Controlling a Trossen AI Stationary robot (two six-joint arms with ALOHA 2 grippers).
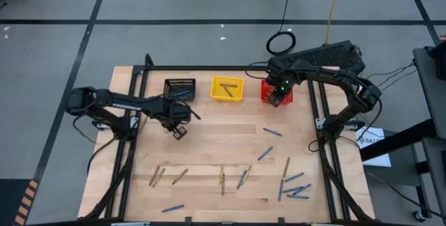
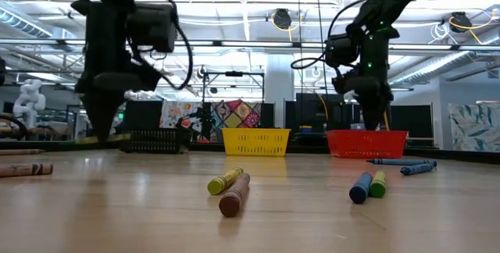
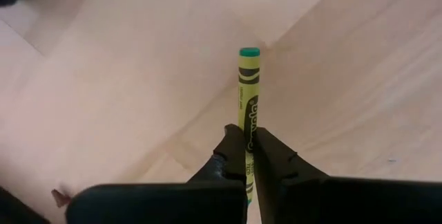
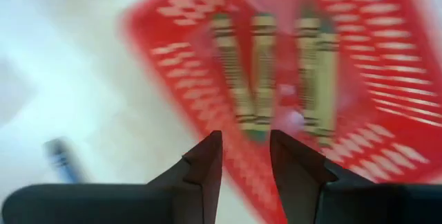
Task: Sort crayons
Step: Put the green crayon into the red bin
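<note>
My left gripper (image 1: 178,128) hangs over the bare wood just in front of the black basket (image 1: 180,89) and is shut on a yellow-green crayon (image 3: 248,92) with a green end. My right gripper (image 1: 281,95) is open above the red basket (image 4: 387,58), with nothing between its fingers. Several olive crayons (image 4: 262,65) lie side by side in that basket. More crayons, blue (image 1: 272,132) and tan-brown (image 1: 157,177), lie scattered flat on the table's near half. A yellow basket (image 1: 227,88) stands between the black and red ones. My left gripper pinches the crayon's paper-wrapped shaft (image 3: 248,128) between its two fingers (image 3: 231,156). The fingers point down from above and lie across the crayon. Most of its length juts out on one side, up to the green end (image 3: 249,52). It hangs roughly level, clear of the table.
The three baskets stand in a row along the far edge. A black frame (image 1: 139,93) runs around the table top. In the low view a yellow crayon (image 2: 225,181), a brown one (image 2: 234,195) and a blue-and-green pair (image 2: 367,186) lie near the front.
</note>
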